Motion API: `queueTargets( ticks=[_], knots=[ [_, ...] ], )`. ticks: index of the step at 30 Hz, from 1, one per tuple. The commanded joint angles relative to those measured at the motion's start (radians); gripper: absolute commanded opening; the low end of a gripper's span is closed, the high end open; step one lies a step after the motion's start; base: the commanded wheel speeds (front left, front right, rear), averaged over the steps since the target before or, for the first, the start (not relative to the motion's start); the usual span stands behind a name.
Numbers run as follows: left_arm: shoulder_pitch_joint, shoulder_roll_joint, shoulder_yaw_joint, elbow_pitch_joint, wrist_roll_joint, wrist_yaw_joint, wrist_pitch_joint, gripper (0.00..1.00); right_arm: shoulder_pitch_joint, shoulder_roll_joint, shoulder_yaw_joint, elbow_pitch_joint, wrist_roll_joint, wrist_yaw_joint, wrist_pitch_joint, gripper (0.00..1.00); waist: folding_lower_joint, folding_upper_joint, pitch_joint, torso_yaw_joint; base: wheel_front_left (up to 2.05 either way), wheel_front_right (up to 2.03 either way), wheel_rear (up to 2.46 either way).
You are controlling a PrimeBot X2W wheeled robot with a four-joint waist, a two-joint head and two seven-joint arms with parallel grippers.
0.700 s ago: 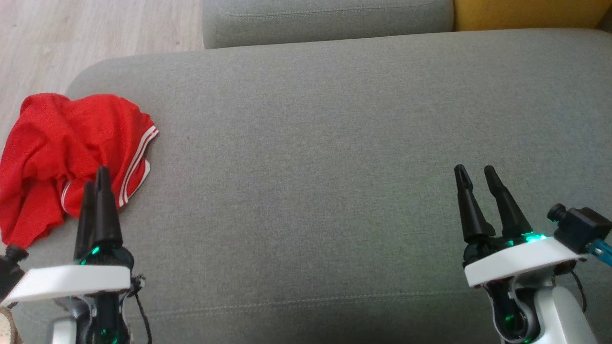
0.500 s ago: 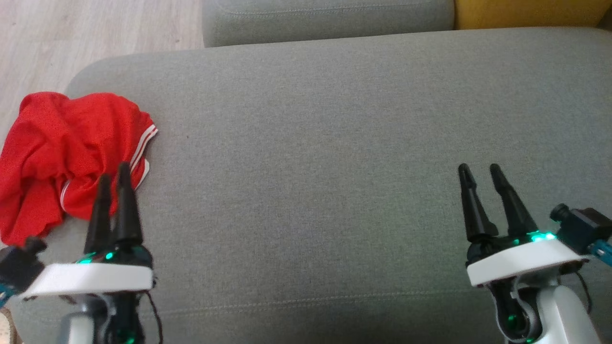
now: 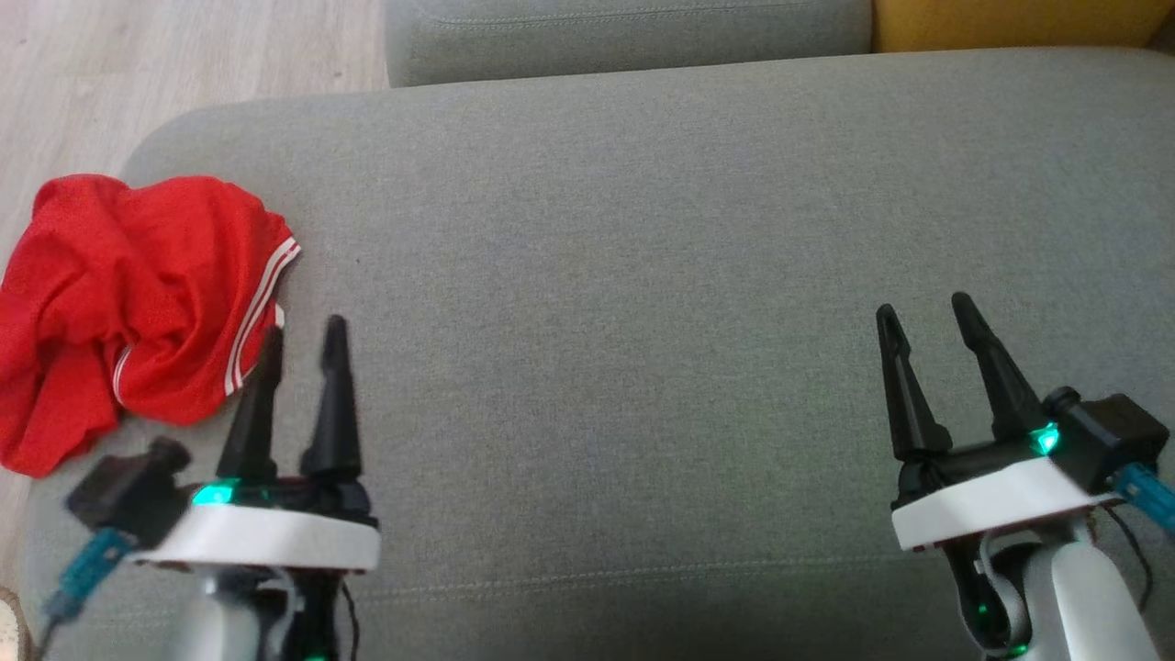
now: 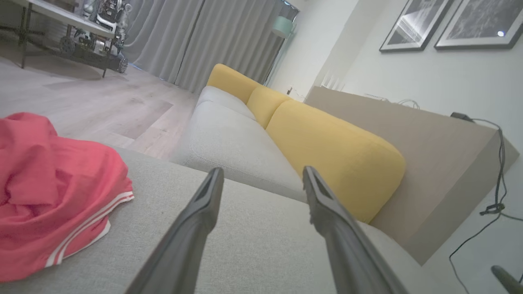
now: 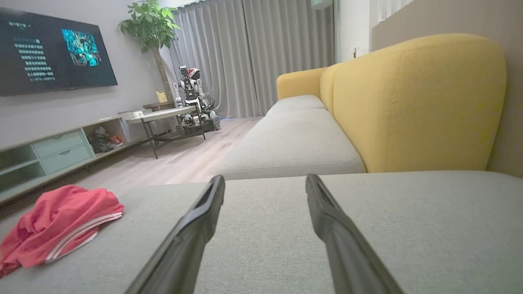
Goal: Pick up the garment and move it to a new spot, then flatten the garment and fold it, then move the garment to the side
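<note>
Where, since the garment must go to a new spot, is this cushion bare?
The grey seat cushion is bare from the red garment at its left end across to the right edge, including between the left gripper and right gripper. Crowded only where the garment lies.

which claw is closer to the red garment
The left claw, open just beside the striped edge of the red garment; the right claw sits far off across the grey cushion.

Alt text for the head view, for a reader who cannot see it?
A crumpled red garment with white stripes lies at the left end of a grey sofa cushion. Both claws are open: the left claw beside the garment, the right claw at lower right.
</note>
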Motion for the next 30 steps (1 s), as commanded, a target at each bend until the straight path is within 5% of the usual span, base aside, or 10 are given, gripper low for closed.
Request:
queueTargets(
  ticks=[1,9,26,30],
  knots=[
    [-0.029,0.012,0.009,-0.042,0.048,-0.004,-0.011,1.00,-0.048,-0.010,0.013,-0.049,-0.040,0.000,-0.015,1.00,0.0000,0.0000,0.001,0.000,0.00,0.00,0.00],
    [-0.031,0.029,-0.064,0.007,0.277,0.065,-0.038,1.00,-0.046,-0.011,0.011,-0.070,-0.127,0.000,-0.042,1.00,0.0000,0.0000,0.013,-0.001,0.00,0.00,0.00],
    [-0.046,0.093,-0.184,-0.001,0.477,0.191,-0.087,1.00,-0.038,-0.012,0.063,-0.107,-0.330,0.000,-0.092,1.00,0.0000,0.0000,0.027,-0.005,0.00,0.00,0.00],
    [-0.038,0.087,-0.193,0.005,0.488,0.202,-0.099,1.00,-0.026,-0.012,0.082,-0.091,-0.279,0.000,-0.104,1.00,0.0000,0.0000,0.029,-0.007,0.00,0.00,0.00]
  ],
)
